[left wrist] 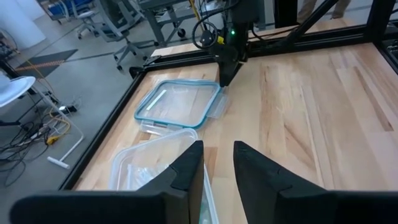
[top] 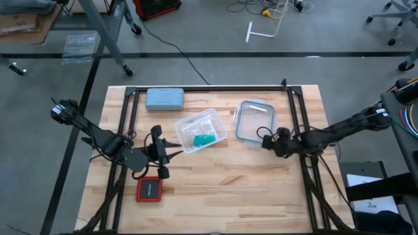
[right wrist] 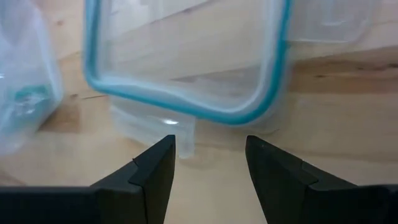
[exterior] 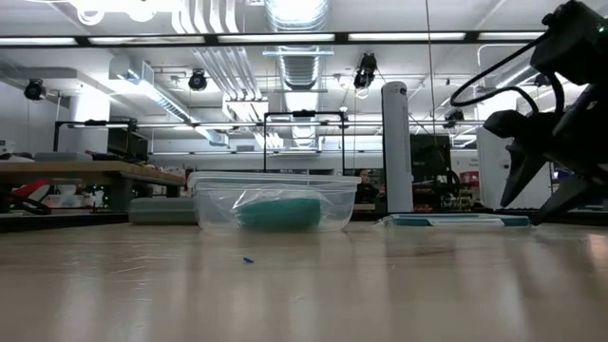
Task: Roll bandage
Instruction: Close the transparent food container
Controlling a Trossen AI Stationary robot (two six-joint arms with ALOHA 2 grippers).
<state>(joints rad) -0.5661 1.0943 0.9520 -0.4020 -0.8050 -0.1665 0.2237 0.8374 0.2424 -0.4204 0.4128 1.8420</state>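
The teal-green bandage point(top: 204, 139) lies bunched inside a clear plastic container point(top: 200, 130) near the table's middle; the low view shows the bandage point(exterior: 280, 211) resting on the container's floor. My left gripper point(top: 171, 151) hovers open just left of the container point(left wrist: 149, 163), fingers pointing toward it. My right gripper point(top: 264, 140) is open at the near edge of a clear lid with a teal rim point(top: 255, 122). Its fingers point(right wrist: 158, 165) stand just short of the lid's tab point(right wrist: 181, 135), with nothing between them.
A grey-blue hard case point(top: 164, 98) lies at the far left of the table. A red and black flat object point(top: 149, 190) sits near the front left. Black frame rails point(top: 209, 89) run along the table's far and side edges. Bare wood lies in front of the container.
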